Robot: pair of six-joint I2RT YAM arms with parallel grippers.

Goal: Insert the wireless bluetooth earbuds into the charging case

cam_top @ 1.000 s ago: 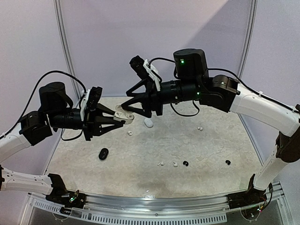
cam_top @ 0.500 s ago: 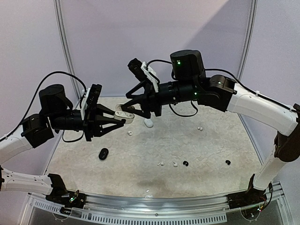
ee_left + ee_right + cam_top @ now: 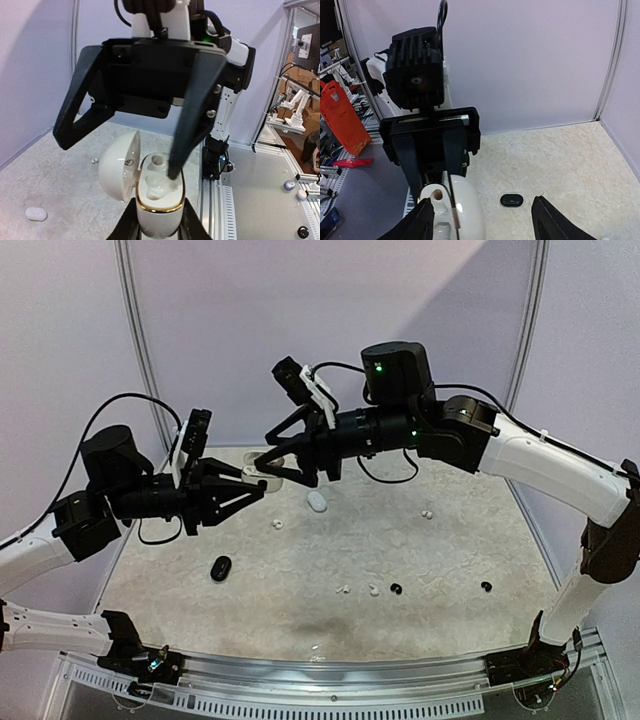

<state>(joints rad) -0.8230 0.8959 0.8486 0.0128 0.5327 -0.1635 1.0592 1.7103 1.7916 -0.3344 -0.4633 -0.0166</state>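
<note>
pale table, open case held up between two arms

lilac walls (image 3: pixel 220 340) close in a speckled cream table (image 3: pixel 300 610), and you have both arms meeting above its far left part.

your left gripper (image 3: pixel 258 492) is clamped on the white charging case (image 3: pixel 159 202), one finger on each side of the gold-rimmed body. it holds the case off the table, with the lid (image 3: pixel 119 167) swung open to one side. in the left wrist view you can see the moulded wells in the open top.

your right gripper (image 3: pixel 281 472) faces the left one with its jaws spread wide and the top of the case between them, not clamped. one fingertip (image 3: pixel 172 172) reaches down to the open top of the case. you cannot tell whether it touches the well or stops just above it. the other finger stands clear beyond the lid.

every earbud you can see is down on the table. one white earbud (image 3: pixel 277 524) lies just near of the raised case and another (image 3: pixel 427 514) is off to the right. two more white ones (image 3: pixel 345 589) (image 3: pixel 373 591) sit close together toward the near edge. a black earbud (image 3: pixel 396 588) lies just right of that pair, and a second black one (image 3: pixel 486 586) is farther right.

a closed white case (image 3: pixel 317 502) rests under the right arm. a closed black case (image 3: pixel 221 568) lies on the near left.
</note>
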